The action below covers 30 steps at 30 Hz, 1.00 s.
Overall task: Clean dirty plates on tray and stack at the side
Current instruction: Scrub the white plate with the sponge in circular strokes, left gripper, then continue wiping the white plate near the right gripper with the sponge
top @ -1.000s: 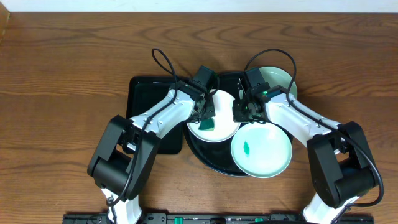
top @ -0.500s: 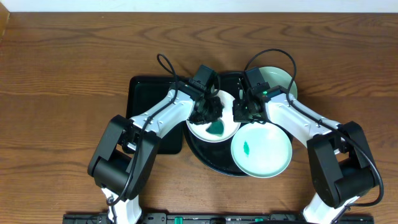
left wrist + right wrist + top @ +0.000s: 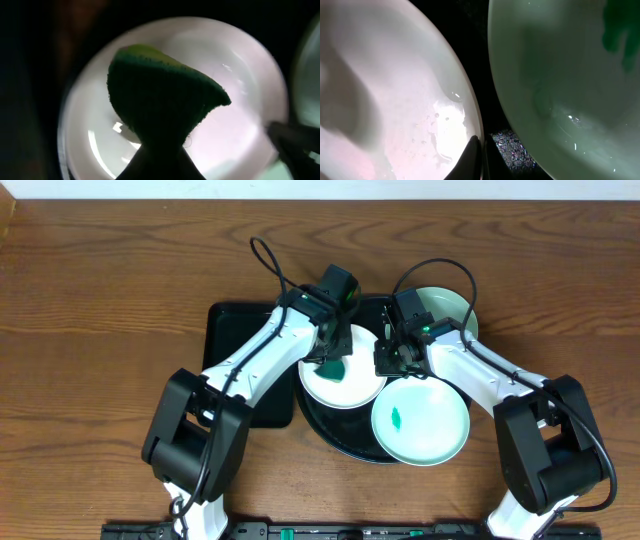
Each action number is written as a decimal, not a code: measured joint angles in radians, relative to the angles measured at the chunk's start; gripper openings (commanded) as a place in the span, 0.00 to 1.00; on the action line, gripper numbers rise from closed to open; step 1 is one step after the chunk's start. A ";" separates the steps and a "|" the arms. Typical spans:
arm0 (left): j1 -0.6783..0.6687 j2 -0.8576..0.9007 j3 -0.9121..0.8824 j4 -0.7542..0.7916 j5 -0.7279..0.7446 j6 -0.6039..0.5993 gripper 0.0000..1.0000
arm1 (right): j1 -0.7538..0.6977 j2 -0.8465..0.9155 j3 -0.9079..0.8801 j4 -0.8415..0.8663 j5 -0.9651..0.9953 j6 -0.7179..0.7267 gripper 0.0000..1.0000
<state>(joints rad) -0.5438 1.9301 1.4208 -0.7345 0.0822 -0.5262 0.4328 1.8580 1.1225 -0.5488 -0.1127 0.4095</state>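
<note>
Place: robot lab or test station.
Bench: dark wood-grain bench (image 3: 100, 330), pale wall strip (image 3: 400, 188) along its far edge.
Rig: left arm (image 3: 262, 360) and right arm (image 3: 475, 375), white-and-black, on a black rail (image 3: 300, 532) at the near edge.

The table (image 3: 100, 300) fills nearly the whole overhead view: a dark reddish-brown wooden top, its grain running from side to side in long wavy streaks. Soft, even light falls on the table and throws only faint shadows on the wood. Along the table's far edge runs a narrow pale strip (image 3: 320, 188), wall or floor, I cannot tell which. At the table's far left corner a small tan patch (image 3: 4, 220) shows.
</note>
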 measured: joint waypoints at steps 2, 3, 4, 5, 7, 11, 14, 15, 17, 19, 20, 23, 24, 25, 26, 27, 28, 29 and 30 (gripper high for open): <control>-0.008 0.000 0.000 0.001 -0.046 0.007 0.08 | 0.000 0.000 0.000 0.000 0.000 0.000 0.01; -0.011 0.000 0.000 0.002 -0.063 0.007 0.07 | 0.000 0.000 0.000 0.000 0.000 0.000 0.01; -0.014 0.000 0.000 0.002 -0.075 0.008 0.07 | 0.000 0.000 0.000 0.000 0.000 0.000 0.01; -0.016 0.000 0.000 0.002 -0.085 0.008 0.07 | 0.000 0.000 0.000 0.000 0.000 0.000 0.01; -0.019 0.004 0.000 0.006 -0.100 0.010 0.08 | 0.000 0.000 0.000 0.000 0.000 0.000 0.01; -0.019 0.024 0.000 0.018 -0.116 0.011 0.07 | 0.000 0.000 0.000 0.000 0.000 0.000 0.01; -0.021 0.054 0.000 0.026 -0.119 0.011 0.07 | 0.000 0.000 0.000 0.000 0.000 0.000 0.01; -0.022 0.063 0.000 0.027 -0.120 0.011 0.07 | 0.000 0.000 0.000 0.000 0.000 0.000 0.01; -0.025 0.085 0.000 0.027 -0.120 0.011 0.07 | 0.000 0.000 0.000 0.000 0.000 0.000 0.01; -0.031 0.100 0.000 0.029 -0.125 0.011 0.08 | 0.000 0.000 0.000 0.000 0.000 0.000 0.01; -0.033 0.100 0.000 0.029 -0.127 0.011 0.07 | 0.000 0.000 0.000 0.000 0.000 0.000 0.02; -0.039 0.100 0.000 0.029 -0.134 0.011 0.08 | 0.000 0.000 0.000 0.000 0.000 0.000 0.01; -0.041 0.100 0.000 0.029 -0.134 0.011 0.08 | 0.000 0.000 0.000 0.000 0.000 0.000 0.01; -0.042 0.100 0.000 0.029 -0.131 0.011 0.07 | 0.000 0.000 0.000 0.000 0.000 0.000 0.01; -0.043 0.100 0.000 0.029 -0.124 0.011 0.07 | 0.000 0.000 0.000 0.000 0.000 0.000 0.01; -0.043 0.100 0.000 0.031 -0.113 0.011 0.08 | 0.000 0.000 0.000 0.000 0.000 0.000 0.01; -0.043 0.100 0.000 0.033 -0.101 0.011 0.08 | 0.000 0.000 0.000 0.000 0.000 0.000 0.01; -0.044 0.100 0.000 0.035 -0.085 0.011 0.08 | 0.000 0.000 0.000 0.000 0.000 0.000 0.01; -0.046 0.100 0.000 0.037 -0.068 0.011 0.08 | 0.000 0.000 0.000 0.000 0.000 0.000 0.01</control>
<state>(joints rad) -0.5896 2.0300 1.4208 -0.6971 0.0139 -0.5156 0.4328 1.8576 1.1225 -0.5488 -0.1127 0.4095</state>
